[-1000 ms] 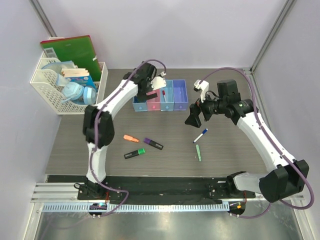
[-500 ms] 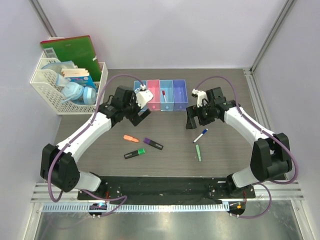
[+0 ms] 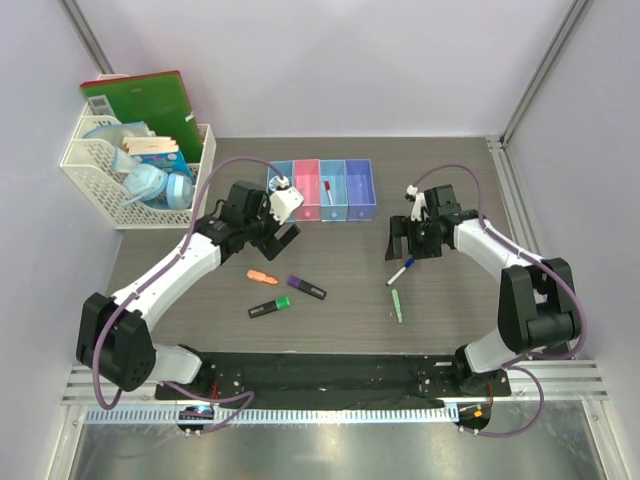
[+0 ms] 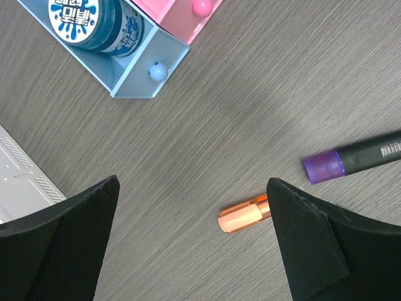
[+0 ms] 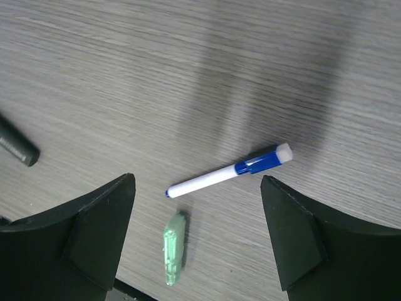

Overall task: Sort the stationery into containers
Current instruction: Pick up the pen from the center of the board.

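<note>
- Left tool [image 3: 270, 238] has drawn back from the bins [image 3: 322, 190]. It now hovers released over the orange highlighter [image 4: 244, 214].
- Right tool [image 5: 199, 226] has shifted rightward, its jaws apart, grasping nothing.
- Under it, untouched, the blue-capped marker [image 5: 225, 172] lies slanted on the worktop [image 3: 450, 300], with its cap pointing far-right.

The left gripper [image 4: 193, 183] hangs above the table [image 4: 250, 94] with its jaws wide apart. The orange highlighter [image 4: 244, 214] lies between them, one end hidden by a finger. The purple-black highlighter [image 4: 354, 158] lies just beyond. The blue bin [image 4: 147, 78] holds the round blue tub and adjoins the pink bin [image 4: 182, 22].
</note>
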